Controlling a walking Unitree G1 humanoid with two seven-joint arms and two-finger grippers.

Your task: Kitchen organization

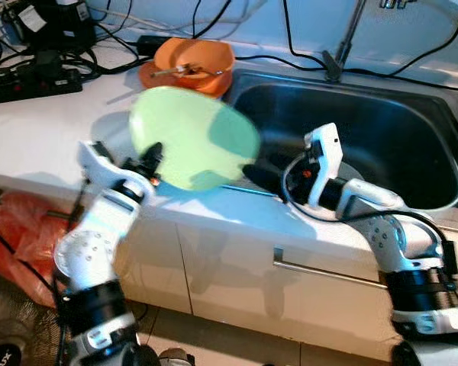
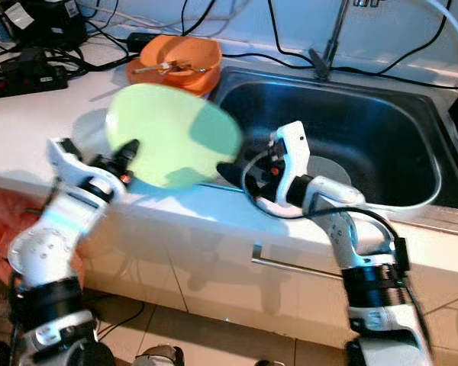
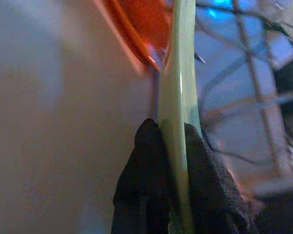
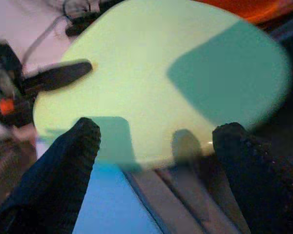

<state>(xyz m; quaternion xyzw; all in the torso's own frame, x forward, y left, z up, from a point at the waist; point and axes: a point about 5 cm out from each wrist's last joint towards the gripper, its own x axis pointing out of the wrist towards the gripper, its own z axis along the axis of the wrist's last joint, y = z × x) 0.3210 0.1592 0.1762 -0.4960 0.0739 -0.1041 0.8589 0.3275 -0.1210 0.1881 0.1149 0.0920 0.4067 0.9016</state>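
1. The left gripper (image 1: 151, 162), at centre-left of the head view, is clamped on the rim of the green plate (image 1: 195, 145); the left wrist view shows one black finger (image 3: 144, 170) on each face, pinching the edge so the plate stands tilted up rather than flat.
2. The plate hangs in mid-frame, above the counter (image 1: 53, 130) edge and just left of the sink (image 1: 382, 130). Held by one rim, it is free to swing over either surface.
3. The right gripper (image 1: 253, 177) reaches in from the right, low by the plate's near edge. Its jaws stand wide apart, and the right wrist view looks straight onto the plate face between them. My read: it's lining up for a handover or a second grip.
4. Upper centre, an orange bowl (image 1: 195, 65) sits on the counter just beyond the plate, holding what looks like utensils.
5. Risk, as I judge it: a one-edge pinch on a smooth plate could slip.
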